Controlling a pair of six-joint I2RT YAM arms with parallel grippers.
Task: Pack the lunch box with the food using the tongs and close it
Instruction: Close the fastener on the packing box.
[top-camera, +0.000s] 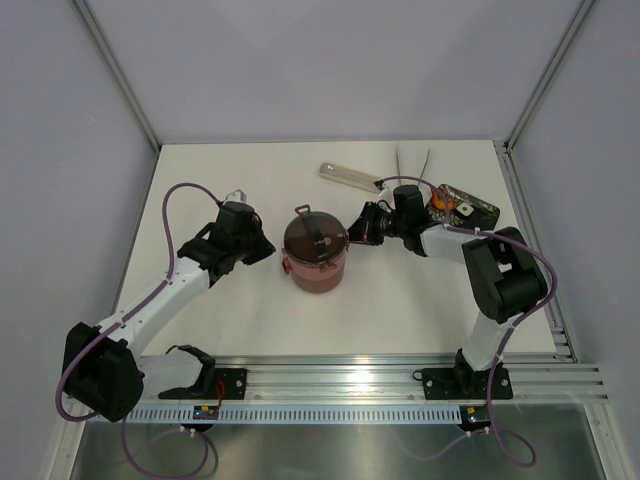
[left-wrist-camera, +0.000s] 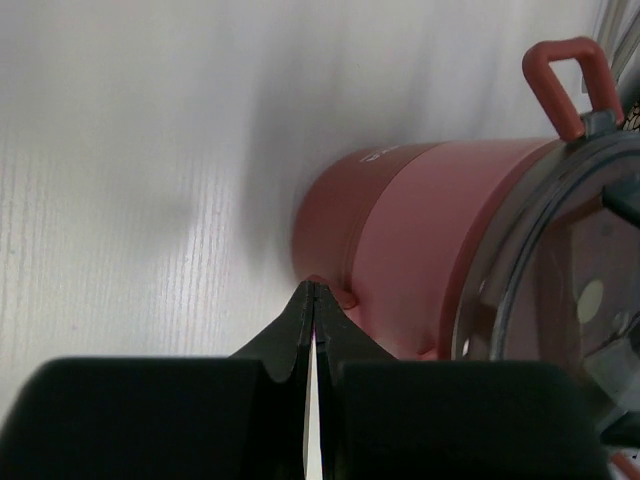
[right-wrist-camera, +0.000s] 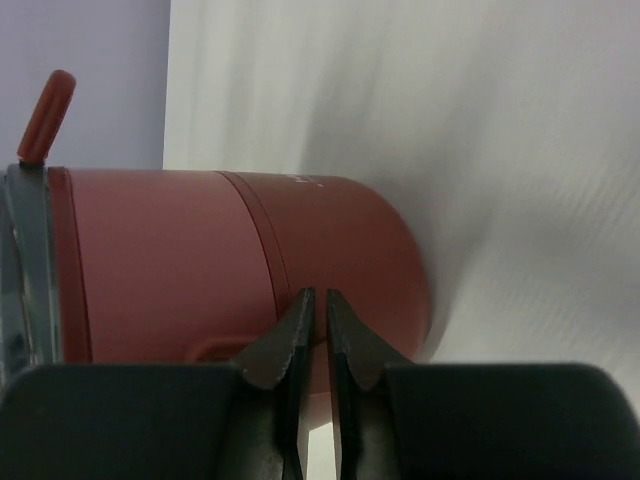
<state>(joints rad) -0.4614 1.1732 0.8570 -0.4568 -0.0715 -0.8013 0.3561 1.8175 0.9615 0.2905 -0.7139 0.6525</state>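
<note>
1. Black left gripper (left-wrist-camera: 313, 290) has its jaws pressed together, tips well above the table at the box's left side, just beside it. My guess is it's waiting, not gripping.
2. Maroon box (top-camera: 315, 265) stands mid-table between the arms, two tiers stacked, grey lid (top-camera: 315, 238) on, one red latch (left-wrist-camera: 565, 80) sticking up.
3. Opposite, the right gripper (right-wrist-camera: 316, 298) meets the box's right side with its jaws a slit apart and nothing seen between them. It's probably nudging the box.
4. Far right, orange food (top-camera: 441, 203) lies on the tray (top-camera: 483, 213), so packing looks unfinished.

White table (top-camera: 250, 320): lunch box (top-camera: 316, 250) (lidded), case (top-camera: 348, 175), tongs (top-camera: 425, 165), tray (top-camera: 482, 213).
</note>
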